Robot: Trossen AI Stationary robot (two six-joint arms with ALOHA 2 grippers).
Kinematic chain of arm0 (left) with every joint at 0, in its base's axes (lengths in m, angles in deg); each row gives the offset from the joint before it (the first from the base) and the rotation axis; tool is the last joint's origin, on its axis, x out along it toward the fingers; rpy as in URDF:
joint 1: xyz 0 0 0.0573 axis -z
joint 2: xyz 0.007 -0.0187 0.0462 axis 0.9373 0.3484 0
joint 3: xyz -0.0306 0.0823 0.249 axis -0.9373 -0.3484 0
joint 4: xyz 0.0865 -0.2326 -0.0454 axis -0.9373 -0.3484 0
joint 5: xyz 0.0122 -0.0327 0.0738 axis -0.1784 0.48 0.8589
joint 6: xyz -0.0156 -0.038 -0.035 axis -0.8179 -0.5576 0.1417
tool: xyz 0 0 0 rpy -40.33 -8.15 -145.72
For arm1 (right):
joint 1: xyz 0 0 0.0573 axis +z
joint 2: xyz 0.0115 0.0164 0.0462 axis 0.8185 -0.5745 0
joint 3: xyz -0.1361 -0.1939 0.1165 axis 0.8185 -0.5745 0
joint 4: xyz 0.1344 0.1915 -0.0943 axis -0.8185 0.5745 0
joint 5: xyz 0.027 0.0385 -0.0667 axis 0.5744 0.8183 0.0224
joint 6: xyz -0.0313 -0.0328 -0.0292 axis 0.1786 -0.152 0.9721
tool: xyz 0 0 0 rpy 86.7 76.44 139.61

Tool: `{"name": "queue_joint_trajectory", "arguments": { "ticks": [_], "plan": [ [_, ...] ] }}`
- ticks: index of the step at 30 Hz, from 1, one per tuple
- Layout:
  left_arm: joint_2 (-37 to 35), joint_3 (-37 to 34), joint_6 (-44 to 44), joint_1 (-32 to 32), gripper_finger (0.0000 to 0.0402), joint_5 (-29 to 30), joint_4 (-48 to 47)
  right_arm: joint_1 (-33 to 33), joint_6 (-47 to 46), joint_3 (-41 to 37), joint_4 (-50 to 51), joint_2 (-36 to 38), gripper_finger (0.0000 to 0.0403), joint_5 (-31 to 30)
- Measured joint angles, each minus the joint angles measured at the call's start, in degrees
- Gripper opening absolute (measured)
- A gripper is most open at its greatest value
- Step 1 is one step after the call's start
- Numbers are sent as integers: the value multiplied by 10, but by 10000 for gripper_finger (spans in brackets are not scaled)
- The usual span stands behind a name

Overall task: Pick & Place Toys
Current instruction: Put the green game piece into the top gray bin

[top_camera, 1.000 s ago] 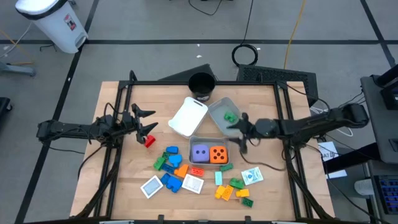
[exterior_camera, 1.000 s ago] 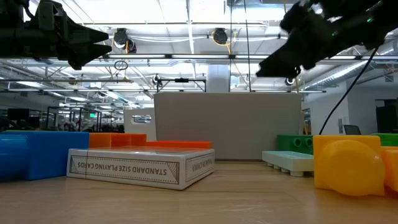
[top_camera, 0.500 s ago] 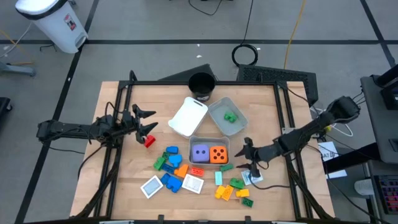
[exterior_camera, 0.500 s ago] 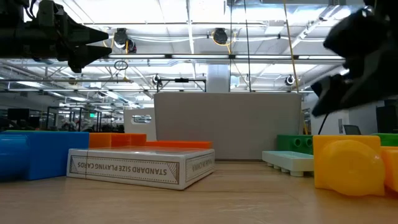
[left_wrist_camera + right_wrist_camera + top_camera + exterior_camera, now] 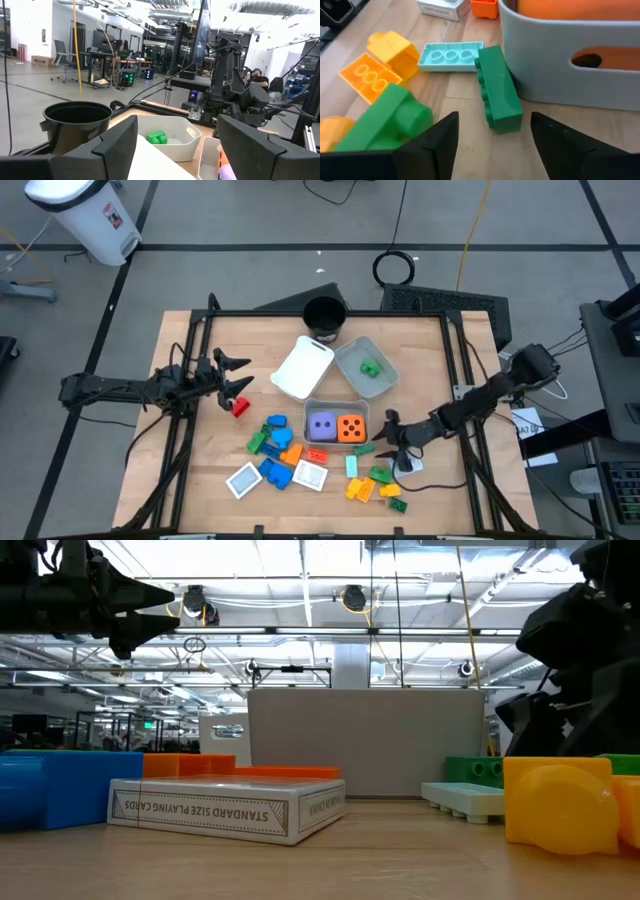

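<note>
My right gripper point(image 5: 383, 436) is open and low over the table, next to the grey tray point(image 5: 338, 442) that holds the purple die point(image 5: 321, 426) and the orange die point(image 5: 350, 428). In the right wrist view its fingers stand apart point(image 5: 492, 150), just short of a long green block point(image 5: 499, 97) that lies on its side against the tray wall point(image 5: 570, 55). My left gripper point(image 5: 246, 373) is open and empty, held above the table at the left. A red block point(image 5: 240, 408) lies on the table beside it.
A teal flat piece point(image 5: 451, 55), yellow blocks point(image 5: 390, 47) and a green block point(image 5: 395, 117) lie around the long green block. White tiles point(image 5: 311, 476) and more blocks point(image 5: 275, 472) lie at the near middle. A far grey tray point(image 5: 365, 368) holds a green block; a white tray point(image 5: 303, 367) and a black cup point(image 5: 323, 315) stand beside it.
My right gripper has gone from beside the far grey tray toward the table's near edge and down. It now sits low beside the tray with the dice. The green block stays in the far tray.
</note>
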Motion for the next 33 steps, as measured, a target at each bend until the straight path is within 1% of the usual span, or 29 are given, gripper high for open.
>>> {"name": "queue_joint_trajectory", "arguments": {
  "ticks": [3, 6, 12, 16, 26, 29, 33],
  "plan": [
    [0, 0, -12, 0, 278, 0, 0, 0, 17, 0, -45, -31, 219, 0],
    [0, 0, -18, 0, 278, 0, 0, -1, 29, 0, -70, -52, 219, 0],
    [0, 0, -23, 0, 278, 0, 0, -13, 39, 0, -76, -72, 212, 0],
    [0, 0, -23, 0, 278, 0, 0, -19, 47, 1, -77, -78, 184, 0],
    [0, 0, -20, 0, 278, 0, 0, -19, 63, 0, -75, -78, 91, 2],
    [0, 0, -20, 0, 278, 0, 0, -19, 65, 0, -75, -78, 74, 5],
    [0, 0, -20, 0, 278, 0, 0, -19, 91, 0, -76, -77, 67, 32]
  ]
}}
